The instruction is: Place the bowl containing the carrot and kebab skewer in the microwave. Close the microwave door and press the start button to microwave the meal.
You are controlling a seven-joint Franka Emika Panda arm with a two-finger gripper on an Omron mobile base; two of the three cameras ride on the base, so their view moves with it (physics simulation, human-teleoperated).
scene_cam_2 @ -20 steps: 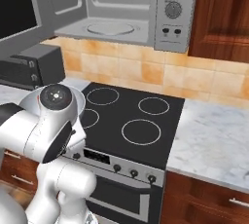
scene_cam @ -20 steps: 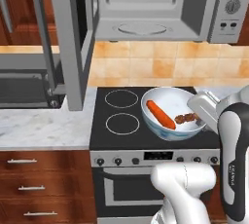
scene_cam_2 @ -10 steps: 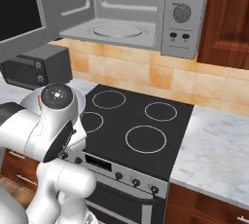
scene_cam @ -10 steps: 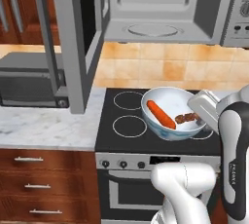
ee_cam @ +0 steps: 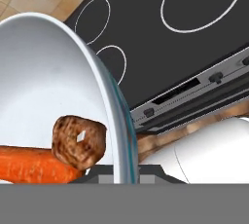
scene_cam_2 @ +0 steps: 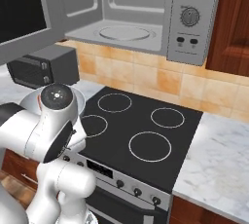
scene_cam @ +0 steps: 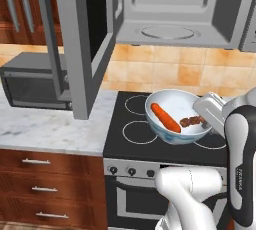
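Above the stove, you have the microwave (scene_cam: 170, 19) standing wide open, its pale cavity and glass turntable (scene_cam_2: 124, 33) exposed. The microwave door (scene_cam: 82, 44) swings out to the left, hanging over the marble counter (scene_cam: 50, 129) in front of the dark toaster oven (scene_cam: 32, 81). The control panel (scene_cam_2: 192, 16) with its dial sits on the microwave's right side. Below, the black stove (scene_cam_2: 141, 135) carries four ring burners. You are holding the bowl (scene_cam: 175, 119) up over the stove's near right area, under the cavity, tilted a little. The gripper (scene_cam: 210, 111) is clamped on the bowl's right rim. Inside lie the carrot (scene_cam: 165, 117), toward the left, and the kebab skewer (scene_cam: 192, 121), touching it on the gripper side.
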